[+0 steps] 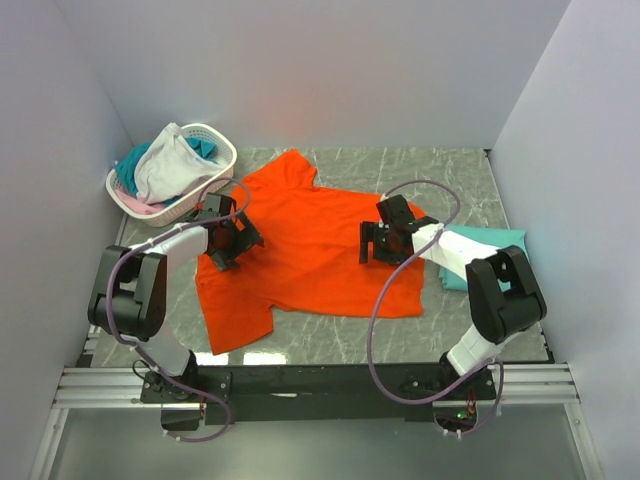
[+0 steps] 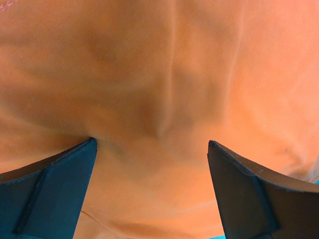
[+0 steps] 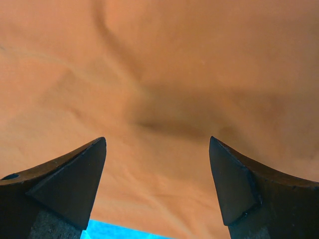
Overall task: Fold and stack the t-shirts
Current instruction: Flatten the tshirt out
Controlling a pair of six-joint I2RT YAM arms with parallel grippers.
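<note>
A large bright orange t-shirt [image 1: 305,245] lies spread on the marble table, roughly flat with some wrinkles. My left gripper [image 1: 232,240] is open, its fingertips pressed down on the shirt's left side; the left wrist view shows only orange cloth [image 2: 164,99] between the wide-apart fingers [image 2: 60,184]. My right gripper [image 1: 385,242] is open over the shirt's right side, with orange cloth [image 3: 164,89] filling the gap between its fingers [image 3: 239,184]. A folded teal t-shirt [image 1: 490,245] lies at the right, partly under the right arm.
A white perforated basket [image 1: 205,190] at the back left holds white, teal and pink garments [image 1: 165,165]. White walls close in the table on three sides. The arm bases sit on a rail along the near edge.
</note>
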